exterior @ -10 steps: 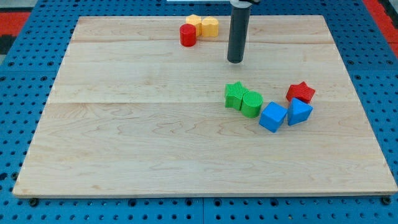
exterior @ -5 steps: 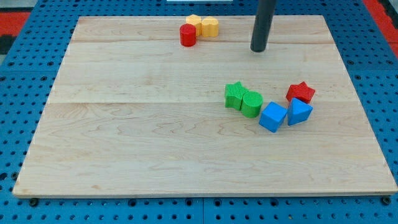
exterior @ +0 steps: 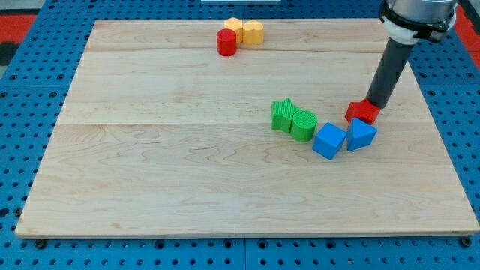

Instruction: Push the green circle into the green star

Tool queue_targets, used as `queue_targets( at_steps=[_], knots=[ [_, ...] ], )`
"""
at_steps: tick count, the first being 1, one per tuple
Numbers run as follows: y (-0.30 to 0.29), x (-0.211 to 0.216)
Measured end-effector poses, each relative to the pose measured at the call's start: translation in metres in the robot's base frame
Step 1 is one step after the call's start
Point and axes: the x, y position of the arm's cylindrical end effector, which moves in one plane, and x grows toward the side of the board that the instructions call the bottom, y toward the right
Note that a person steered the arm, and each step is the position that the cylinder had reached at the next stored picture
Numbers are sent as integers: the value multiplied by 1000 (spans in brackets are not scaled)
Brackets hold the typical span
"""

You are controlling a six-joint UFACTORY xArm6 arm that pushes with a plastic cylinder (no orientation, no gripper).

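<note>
My tip (exterior: 375, 104) stood at the view's right on the wooden counter (exterior: 187, 172), right at the top edge of the red star (exterior: 363, 112), seemingly touching it or just behind it. There was no hand on this arm, only the dark rod, so no grip could be told. The green circle (exterior: 304, 124) sat near the middle of the counter, pressed against the green star (exterior: 283, 114) on its upper left, the two touching. Just right of the circle lay a blue cube (exterior: 329, 140), and beside that another blue block (exterior: 361, 135), angular in shape, directly below the red star. Well apart, at the view's top, a red cylinder (exterior: 226, 42) sat beside two yellow blocks (exterior: 245, 31) that touched one another
</note>
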Motion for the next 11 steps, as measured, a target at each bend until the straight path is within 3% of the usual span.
queue_targets(
  at_steps=[2,3,4,5,6,7,9,11],
  knots=[
    [67,15],
    [59,94],
    [-13,133],
    [-102,113],
    [-65,70],
    [-72,41],
    [-174,3],
    [-133,-17]
  ],
)
